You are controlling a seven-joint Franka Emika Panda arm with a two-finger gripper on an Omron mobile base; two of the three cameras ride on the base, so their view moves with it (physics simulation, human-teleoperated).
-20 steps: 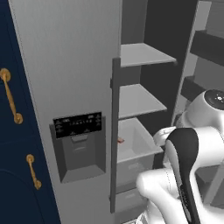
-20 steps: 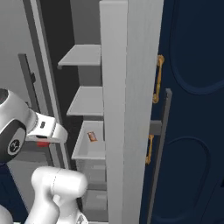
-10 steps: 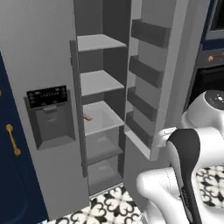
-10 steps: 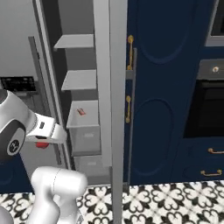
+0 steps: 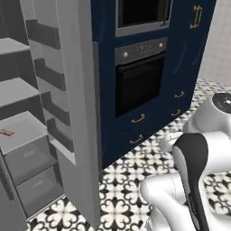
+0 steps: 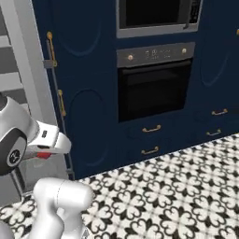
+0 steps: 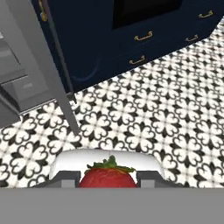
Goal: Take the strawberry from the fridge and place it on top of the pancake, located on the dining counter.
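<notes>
Currently the hand (image 7: 107, 183) is clamped on the strawberry (image 7: 107, 177): in the hand view the red fruit with its green cap sits between the two dark tips at the bottom edge, above patterned floor. In the right base view a bit of red shows under the white hand by the open fridge (image 6: 25, 79) door.

Handling, my read: tiny, light, soft, bruises easily. The grip sits across the body, which is the sensible place; the leafy cap gives no purchase. More squeeze would crush it, less could let the smooth skin slip. Gentle motion and a low release onto the pancake would suit, since a rounded fruit may roll off a flat stack.

Room and edges:
- Fridge door stands open on the arm's left; its edge and the door bins are the nearest hard things. In the left base view the door (image 5: 74, 113) stands between the shelves (image 5: 18, 131) and the navy cabinets.
- A small thin orange item (image 5: 6, 132) lies on a shelf, well apart from the hand.
- Ahead: the oven (image 6: 154, 86) and navy drawers with brass handles, near but not touching.
- Tiled floor (image 7: 166, 113) to the right looks open, likely the freer way to swing and drive.
- Neither pancake nor surface can be placed from these views, so transport is largely undone.
</notes>
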